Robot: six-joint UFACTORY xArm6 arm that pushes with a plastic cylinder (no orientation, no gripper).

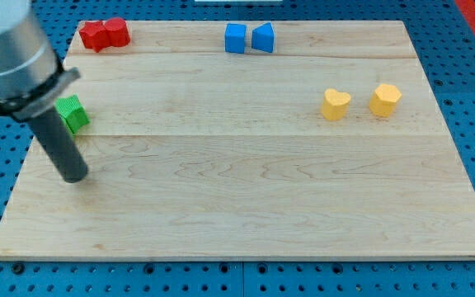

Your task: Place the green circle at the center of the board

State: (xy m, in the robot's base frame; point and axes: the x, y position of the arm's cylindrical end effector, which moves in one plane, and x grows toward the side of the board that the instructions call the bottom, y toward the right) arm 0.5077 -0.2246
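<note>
One green block [73,114] shows at the board's left edge, partly hidden behind my rod; its full shape cannot be made out, but it shows sharp corners, so it is not the green circle. My tip [74,176] rests on the board just below this green block, a little toward the view's bottom. The arm's grey body fills the view's top left corner and may hide more of the board's left side.
Two red blocks [105,35] sit touching at the top left. A blue cube [235,38] and a blue angled block [263,37] sit at top centre. A yellow heart [335,104] and a yellow hexagon [384,99] sit at the right. The wooden board [237,206] lies on a blue pegboard.
</note>
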